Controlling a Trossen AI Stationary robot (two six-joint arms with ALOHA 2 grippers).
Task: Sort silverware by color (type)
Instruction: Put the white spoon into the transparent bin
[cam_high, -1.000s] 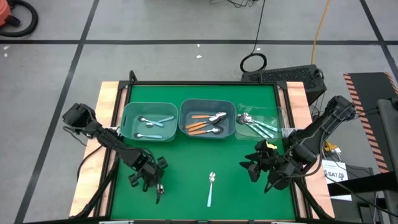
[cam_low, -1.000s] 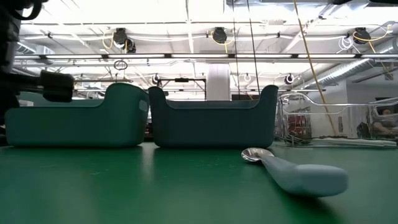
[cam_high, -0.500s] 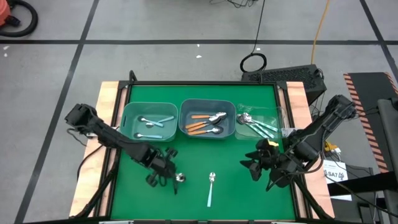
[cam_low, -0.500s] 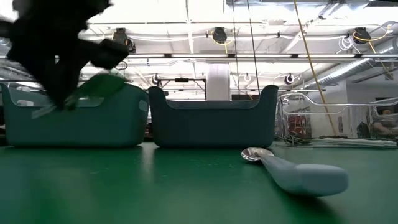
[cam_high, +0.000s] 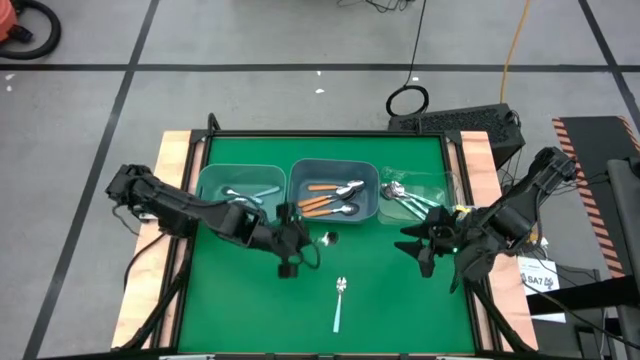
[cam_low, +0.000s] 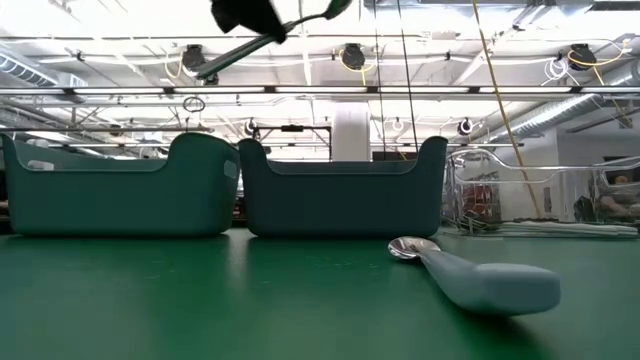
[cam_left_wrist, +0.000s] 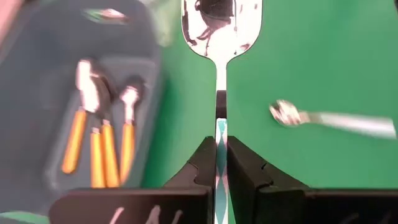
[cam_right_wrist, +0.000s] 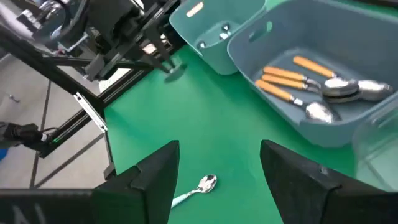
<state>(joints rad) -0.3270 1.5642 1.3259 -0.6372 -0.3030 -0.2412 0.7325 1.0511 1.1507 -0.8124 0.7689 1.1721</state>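
My left gripper (cam_high: 300, 243) hangs above the table's middle, just near of the bins, shut on a spoon with a teal-green handle (cam_left_wrist: 219, 37). It also shows high up in the low view (cam_low: 262, 25). One light-blue-handled spoon (cam_high: 339, 303) lies flat on the green mat, seen too in the low view (cam_low: 470, 276) and the right wrist view (cam_right_wrist: 194, 188). My right gripper (cam_high: 420, 248) hovers open over the mat's right part, touching nothing. Orange-handled spoons (cam_high: 328, 198) lie in the middle bin, light blue ones (cam_high: 245, 196) in the left bin, teal-green ones (cam_high: 412, 202) in the clear bin. My left gripper pinches the spoon's teal-green handle (cam_left_wrist: 221, 138) between its two fingers, close to the metal neck. The fingers come from the table's left and lie along the spoon, whose bowl (cam_left_wrist: 219, 22) sticks out ahead toward the right. The spoon is lifted clear of the mat.
Three bins stand in a row along the far side: left bin (cam_high: 205, 190), middle bin (cam_high: 296, 195), clear bin (cam_high: 450, 188). Wooden strips (cam_high: 172, 160) flank the green mat. Open mat lies on either side of the lone spoon.
My left gripper has risen from the mat's near-left part and swung right and toward the far edge, carrying the teal-green spoon up to a spot just near of the middle bin. My right gripper has shifted a little toward the far edge. The light blue spoon has stayed put.
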